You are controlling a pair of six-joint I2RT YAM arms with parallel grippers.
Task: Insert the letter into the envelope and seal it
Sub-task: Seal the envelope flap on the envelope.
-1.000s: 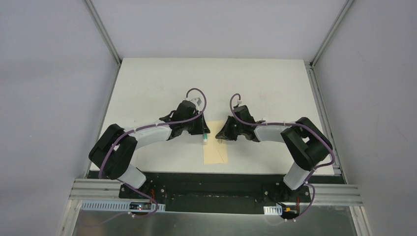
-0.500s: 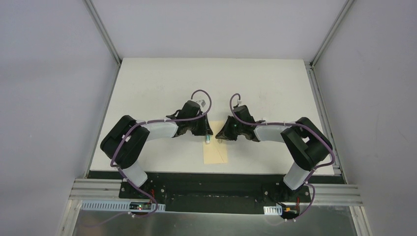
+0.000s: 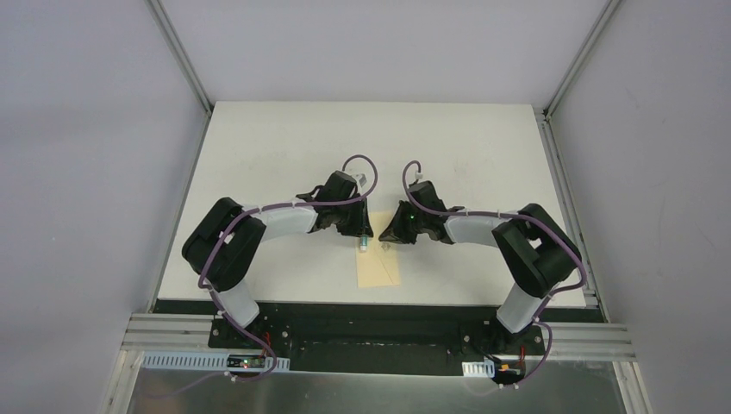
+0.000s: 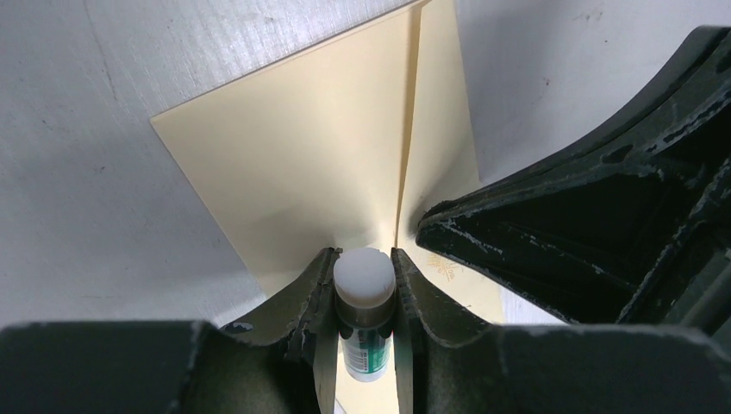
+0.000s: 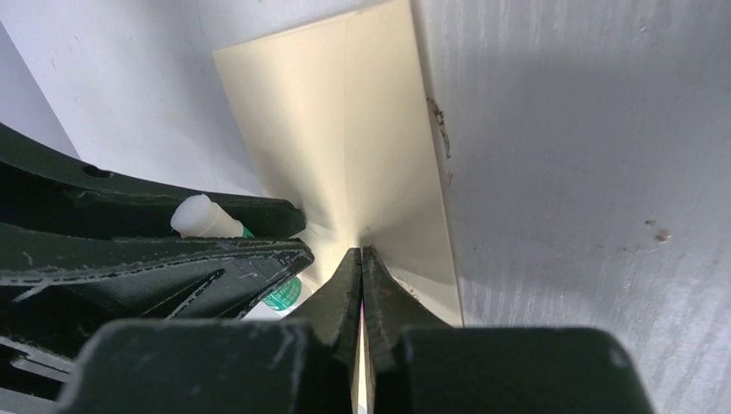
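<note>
The yellow-tan envelope [image 3: 377, 272] lies flat near the table's front edge, between the two arms. My left gripper [image 3: 364, 238] is shut on a small white-and-green glue stick [image 3: 365, 245]. In the left wrist view the stick's white tip [image 4: 364, 274] sits between the fingers [image 4: 315, 285], just above the envelope [image 4: 310, 164]. My right gripper [image 3: 387, 241] is shut. In the right wrist view its tips [image 5: 360, 252] rest on the flat envelope [image 5: 379, 129]. The letter is not in view.
The white table [image 3: 284, 147] is bounded by grey walls and metal rails at left, right and back. The two gripper heads stand close together over the envelope's far half. The arm bases and a black bar line the front edge.
The left arm has shifted slightly right, keeping the glue stick over the envelope's left part. The right gripper and the envelope have stayed put.
</note>
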